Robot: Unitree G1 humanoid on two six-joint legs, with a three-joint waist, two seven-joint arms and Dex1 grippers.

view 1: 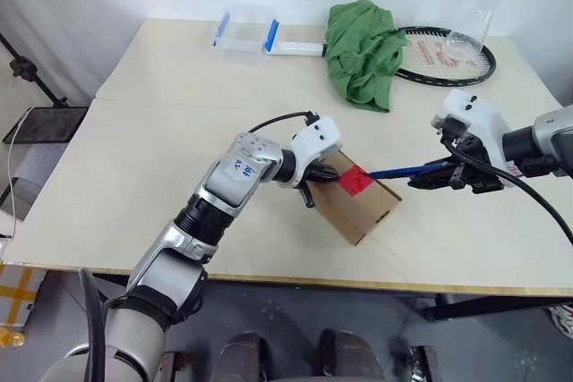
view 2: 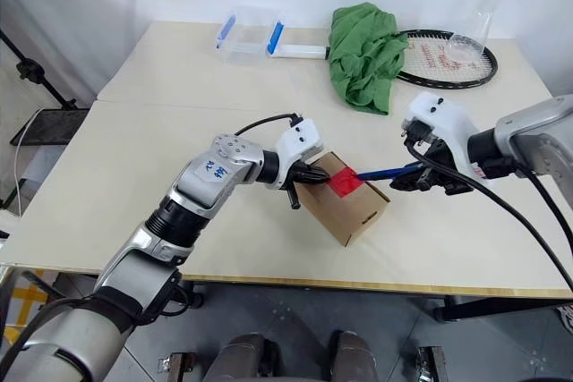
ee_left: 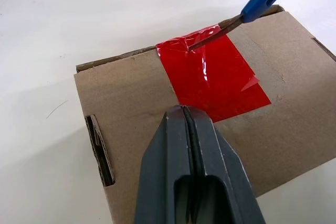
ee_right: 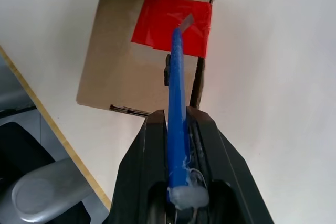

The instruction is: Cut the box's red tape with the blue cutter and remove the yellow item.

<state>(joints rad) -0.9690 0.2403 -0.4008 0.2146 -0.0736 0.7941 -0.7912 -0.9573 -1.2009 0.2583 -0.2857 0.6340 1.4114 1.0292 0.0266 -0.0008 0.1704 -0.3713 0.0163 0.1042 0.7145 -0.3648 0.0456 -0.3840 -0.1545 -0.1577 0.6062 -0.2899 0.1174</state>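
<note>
We had the box [view 1: 363, 203] sitting near the front edge of the table [view 1: 179, 131], its taped face turned up and tilted toward our right arm. Our left gripper [ee_left: 190, 129] was fully closed, holding nothing; we pressed its fingertips against the cardboard just beside the red tape [ee_left: 212, 77], apparently to brace the box so it would not slide under the blade. Our right gripper [ee_right: 178, 124] was clamped around the blue cutter [ee_right: 176, 93], gripping it by the rear end so the full shaft reached across to the box. The dark tip was on the tape at the far edge, where the film looked wrinkled and lifted. We judged the cut barely begun: the flaps were closed, and the yellow item was presumably inside, hidden from us
</note>
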